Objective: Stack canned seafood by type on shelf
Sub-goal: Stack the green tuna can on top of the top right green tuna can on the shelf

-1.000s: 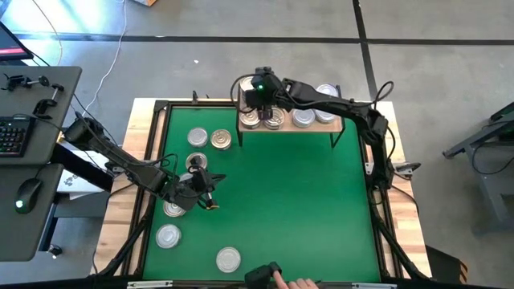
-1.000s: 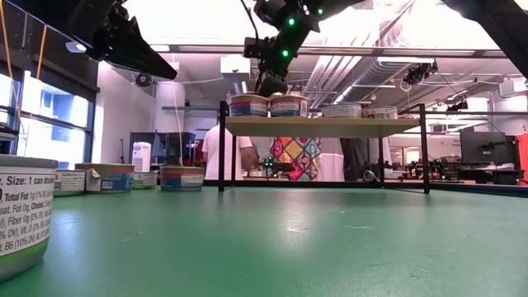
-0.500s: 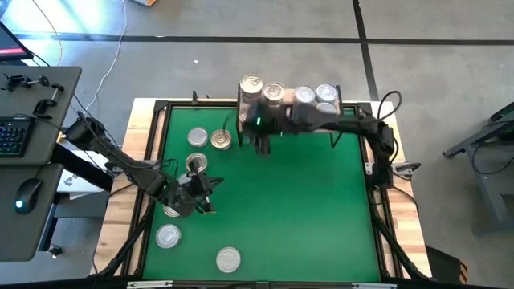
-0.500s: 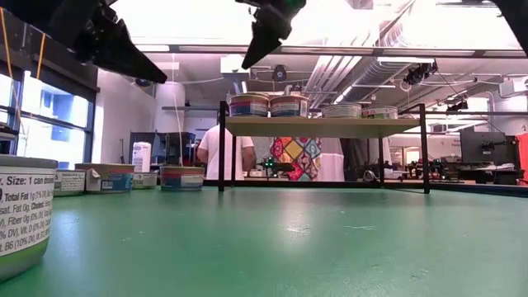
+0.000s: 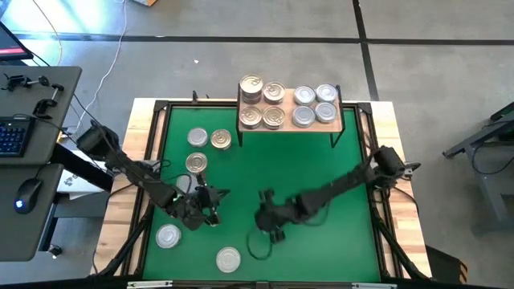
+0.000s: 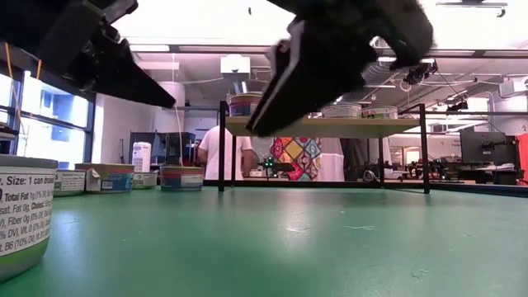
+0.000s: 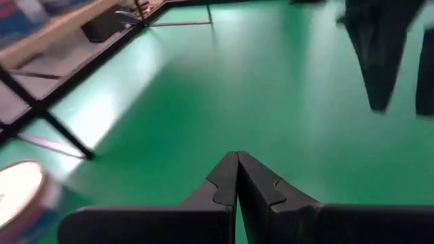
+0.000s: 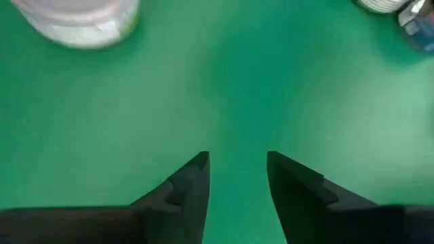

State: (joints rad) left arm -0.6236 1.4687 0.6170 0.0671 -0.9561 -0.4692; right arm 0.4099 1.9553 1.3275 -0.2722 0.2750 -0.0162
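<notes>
Nearest tin [image 6: 23,210]: stood at the near left edge of the green mat [image 5: 305,172], its printed label facing the low camera.
Front tins: two silver-lidded tins lay near the front of the bench [image 5: 401,193], one [image 5: 168,236] toward the left and one [image 5: 229,258] nearer the middle.
Left pincer [image 5: 210,207]: hung over the left half of the mat, just beyond the front-left tin; its two fingers [image 7: 234,181] were pressed together, holding nothing.
Right pincer [image 5: 267,218]: hung over the middle of the mat, near the left pincer but apart from it; its fingers [image 8: 190,179] stood parted with bare mat showing between them, gripping nothing.
Mid-left tins: three more sat farther back on the left, a gold-lidded one [image 5: 196,164] closest, then a silver one [image 5: 197,139] and a gold one [image 5: 222,140] side by side.
Shelf [image 5: 331,124]: stood at the far edge of the mat, a light wood board on thin black legs.
Tins on shelf: four gold-lidded tins [image 5: 262,103] clustered on its left half, four silver-lidded tins [image 5: 315,104] on its right half.
Room beyond: a person in a white top [image 6: 221,153] stood behind the shelf in the low view.
</notes>
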